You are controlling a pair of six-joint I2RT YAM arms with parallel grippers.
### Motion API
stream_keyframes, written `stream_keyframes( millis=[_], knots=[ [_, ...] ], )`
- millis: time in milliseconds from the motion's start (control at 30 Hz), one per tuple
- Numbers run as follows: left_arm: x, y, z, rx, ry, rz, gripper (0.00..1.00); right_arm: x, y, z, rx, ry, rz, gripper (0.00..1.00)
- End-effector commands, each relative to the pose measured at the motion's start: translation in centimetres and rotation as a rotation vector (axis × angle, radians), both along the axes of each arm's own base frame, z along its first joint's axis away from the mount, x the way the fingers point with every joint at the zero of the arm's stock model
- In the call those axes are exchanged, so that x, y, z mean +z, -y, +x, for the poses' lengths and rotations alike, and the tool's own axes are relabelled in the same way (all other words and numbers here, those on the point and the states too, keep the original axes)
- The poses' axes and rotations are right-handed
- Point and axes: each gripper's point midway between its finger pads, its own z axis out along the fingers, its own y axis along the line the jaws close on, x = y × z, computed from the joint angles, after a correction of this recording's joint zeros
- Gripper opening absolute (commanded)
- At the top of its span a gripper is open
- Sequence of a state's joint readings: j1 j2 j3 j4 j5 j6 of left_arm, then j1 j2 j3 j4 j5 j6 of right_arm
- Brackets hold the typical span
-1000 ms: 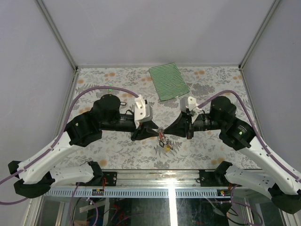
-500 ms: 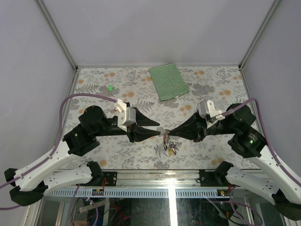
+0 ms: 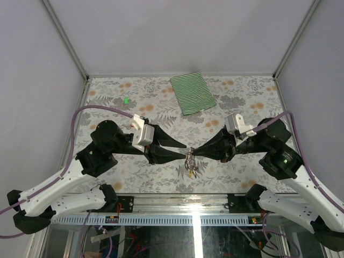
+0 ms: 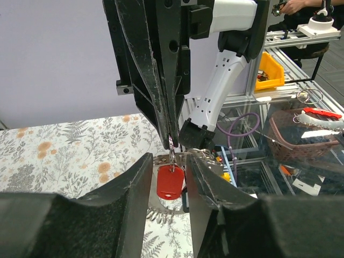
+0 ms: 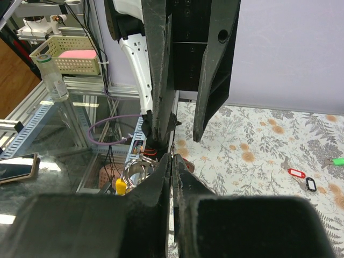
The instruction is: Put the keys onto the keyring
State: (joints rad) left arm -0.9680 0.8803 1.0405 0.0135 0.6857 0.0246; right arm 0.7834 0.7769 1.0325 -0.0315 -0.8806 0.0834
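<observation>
Right gripper (image 3: 192, 152) pinches the keyring (image 4: 171, 146) tight, left gripper (image 4: 169, 159) brackets the red-tagged key (image 4: 171, 183) just below it, grip unclear: hold the ring steady, thread slowly.

My table (image 3: 107, 91) has a floral-print cover. Plain grey walls (image 3: 177, 32) on three sides, aluminium posts (image 3: 65, 40) at the corners. Past the near edge: yellow basket (image 5: 70, 65), clear bottle (image 5: 52, 75), yellow bin (image 4: 269, 70). Light is even.

We count one striped cloth (image 3: 193, 93), one keyring (image 3: 190, 160), and three loose key tags: green tag (image 5: 338, 160), red tag (image 5: 295, 172), black tag (image 5: 311, 184).
</observation>
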Motion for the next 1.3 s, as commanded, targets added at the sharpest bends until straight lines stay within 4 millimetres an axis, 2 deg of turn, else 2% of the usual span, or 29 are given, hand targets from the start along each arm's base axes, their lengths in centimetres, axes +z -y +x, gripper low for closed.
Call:
stream_keyframes(
  millis=[0, 467, 533, 900, 1267],
  knots=[
    [0.9, 0.1, -0.6, -0.032, 0.024, -0.045, 0.33, 2.2, 0.3, -0.6, 0.014, 0.069, 0.070, 0.00],
    [0.1, 0.7, 0.1, -0.014, -0.008, -0.019, 0.31, 2.5, 0.5, -0.8, 0.013, 0.081, 0.080, 0.00],
    [0.2, 0.6, 0.1, -0.014, -0.007, -0.020, 0.29, 2.6, 0.5, -0.8, 0.013, 0.083, 0.081, 0.00],
    [0.3, 0.3, 0.2, 0.003, 0.000, -0.011, 0.01, 3.3, 0.7, -0.9, 0.014, 0.101, 0.110, 0.00],
    [0.5, 0.2, 0.3, 0.015, 0.000, -0.013, 0.00, 5.4, 1.3, -1.4, -0.003, 0.134, 0.208, 0.00]
  ],
)
